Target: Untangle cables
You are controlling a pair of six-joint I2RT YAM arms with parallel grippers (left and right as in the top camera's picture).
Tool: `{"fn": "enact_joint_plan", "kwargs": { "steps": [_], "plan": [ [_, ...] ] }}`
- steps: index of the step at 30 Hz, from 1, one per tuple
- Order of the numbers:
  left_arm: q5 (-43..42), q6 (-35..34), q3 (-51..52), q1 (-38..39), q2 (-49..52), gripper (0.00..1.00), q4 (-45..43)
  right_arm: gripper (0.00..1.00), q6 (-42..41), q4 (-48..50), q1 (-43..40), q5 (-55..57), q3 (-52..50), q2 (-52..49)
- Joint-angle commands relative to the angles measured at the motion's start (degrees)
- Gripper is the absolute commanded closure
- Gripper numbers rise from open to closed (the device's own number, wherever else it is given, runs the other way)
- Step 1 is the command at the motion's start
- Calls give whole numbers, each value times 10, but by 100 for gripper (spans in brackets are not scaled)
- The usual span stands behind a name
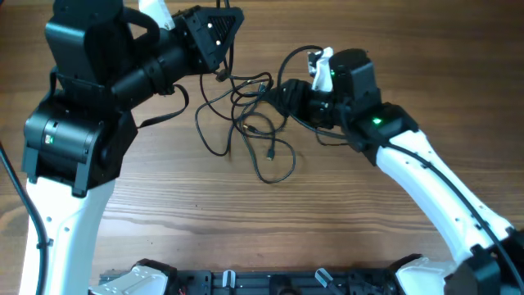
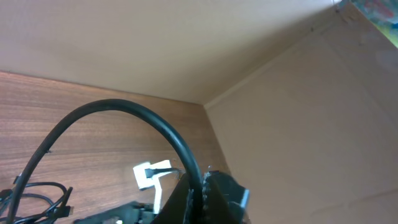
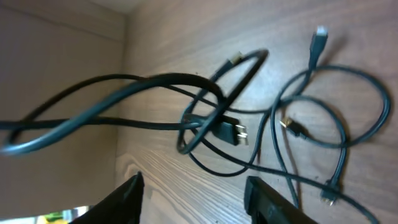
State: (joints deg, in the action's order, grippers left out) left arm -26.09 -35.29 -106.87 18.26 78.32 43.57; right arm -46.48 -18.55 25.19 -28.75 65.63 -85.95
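Several thin black cables [image 1: 254, 123] lie looped and tangled on the wooden table between my two arms. My left gripper [image 1: 219, 69] is at the tangle's upper left and is shut on one cable. In the left wrist view that cable [image 2: 124, 109] arcs up and left out of the closed jaws [image 2: 200, 190]. My right gripper [image 1: 280, 92] sits at the tangle's right side, open and empty. In the right wrist view its fingers [image 3: 194, 193] are spread well above bare wood, with the cables [image 3: 217, 118] and several small plug ends lying past the fingertips.
The wooden table [image 1: 164, 197] stretches out in front of the tangle. The arm bases [image 1: 246, 283] line the near edge. A beige wall [image 2: 280, 93] stands behind the table's far edge. The right arm's white wrist part [image 1: 321, 65] is close to the tangle.
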Motion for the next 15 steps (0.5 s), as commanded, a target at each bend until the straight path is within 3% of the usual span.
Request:
{"fn": "enact_joint_plan", "kwargs": {
  "steps": [1, 10, 13, 15],
  "plan": [
    [-11, -3, -5, 0, -5, 96, -4, 49, -50, 20, 8, 9, 7, -32],
    [-11, -4, -4, 0, -5, 96, 6, 63, -140, 132, 28, -3, 7, -105],
    [-11, -3, -4, 0, -5, 96, 8, 75, -133, 167, 28, 3, 7, -131],
    [-12, -3, -4, 0, -5, 96, 10, 76, -113, 168, 27, 20, 7, -131]
  ]
}}
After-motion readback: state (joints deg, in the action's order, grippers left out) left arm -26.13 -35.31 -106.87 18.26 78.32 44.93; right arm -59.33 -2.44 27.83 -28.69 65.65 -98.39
